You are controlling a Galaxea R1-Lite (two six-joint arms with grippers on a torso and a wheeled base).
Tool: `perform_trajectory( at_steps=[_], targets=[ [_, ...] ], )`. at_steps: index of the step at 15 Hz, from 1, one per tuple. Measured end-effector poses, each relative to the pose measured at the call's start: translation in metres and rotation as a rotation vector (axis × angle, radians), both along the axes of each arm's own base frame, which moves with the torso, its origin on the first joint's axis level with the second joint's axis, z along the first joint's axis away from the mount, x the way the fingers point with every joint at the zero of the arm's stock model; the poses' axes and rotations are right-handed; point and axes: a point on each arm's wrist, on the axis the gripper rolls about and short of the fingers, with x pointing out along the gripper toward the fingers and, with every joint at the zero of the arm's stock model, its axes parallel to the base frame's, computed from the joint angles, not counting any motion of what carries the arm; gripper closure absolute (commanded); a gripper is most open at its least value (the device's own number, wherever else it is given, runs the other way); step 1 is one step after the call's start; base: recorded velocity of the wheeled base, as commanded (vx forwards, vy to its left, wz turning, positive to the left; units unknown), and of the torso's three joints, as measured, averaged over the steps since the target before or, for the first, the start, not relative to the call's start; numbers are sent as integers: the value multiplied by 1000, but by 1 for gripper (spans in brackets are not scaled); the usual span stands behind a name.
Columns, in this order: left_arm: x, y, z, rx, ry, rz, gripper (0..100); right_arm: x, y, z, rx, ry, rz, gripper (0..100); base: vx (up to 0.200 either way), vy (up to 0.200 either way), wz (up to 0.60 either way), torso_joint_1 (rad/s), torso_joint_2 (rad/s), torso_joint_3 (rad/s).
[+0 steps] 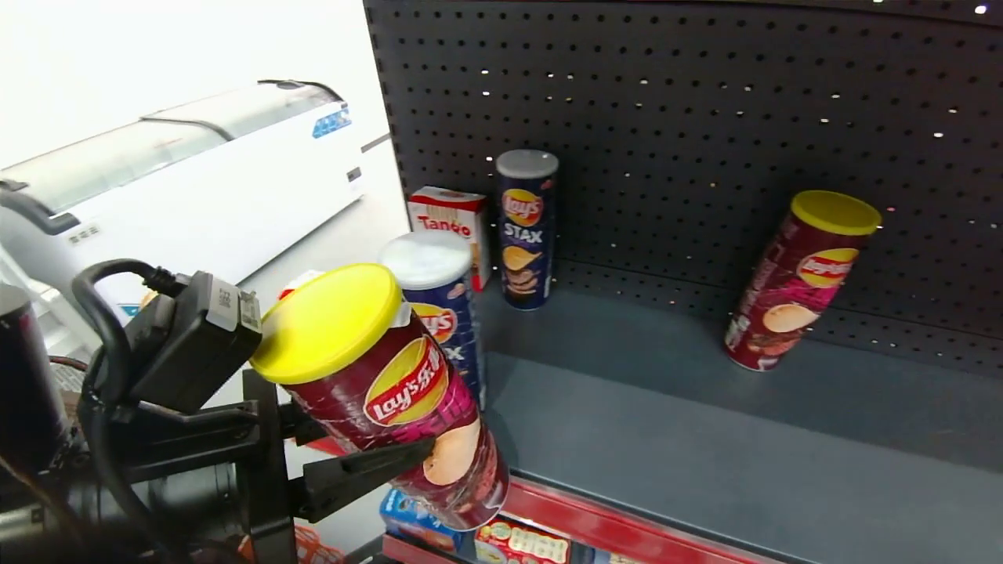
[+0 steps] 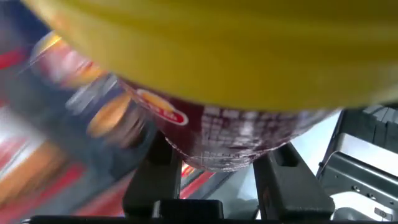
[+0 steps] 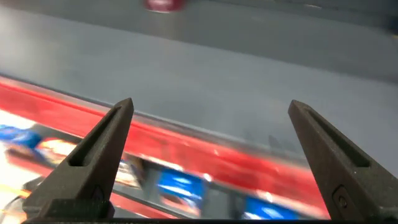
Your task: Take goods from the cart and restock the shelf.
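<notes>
Gripping chip can [image 1: 376,376], left tool [image 2: 217,167]

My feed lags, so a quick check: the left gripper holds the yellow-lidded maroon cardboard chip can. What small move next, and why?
Probably carry the yellow-lidded maroon chip can rightward over the bare grey shelf board: the left gripper holds it tilted at the shelf's front edge, close beside the white-lidded blue can.

head: high, facing shelf [image 1: 705,439] | left wrist: against can [image 2: 249,137] | right wrist: near shelf
</notes>
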Motion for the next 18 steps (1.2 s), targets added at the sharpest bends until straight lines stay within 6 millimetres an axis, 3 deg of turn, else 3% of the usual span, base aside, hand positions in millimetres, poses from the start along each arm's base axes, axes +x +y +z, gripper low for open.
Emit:
perform_trajectory(
  at_steps=[6, 13, 18],
  targets=[
    [2, -1, -1, 3, 5, 0, 100, 0, 0, 0, 0, 0, 0, 0, 0, 0, -600, 4, 3, 6],
    [2, 0, -3, 7, 12, 4, 100, 0, 0, 0, 0, 0, 0, 0, 0, 0, 0, 0, 0, 0],
    [2, 0, -4, 8, 13, 8, 100, 0, 0, 0, -2, 1, 1, 0, 0, 0, 480, 2, 2, 0]
  ],
)
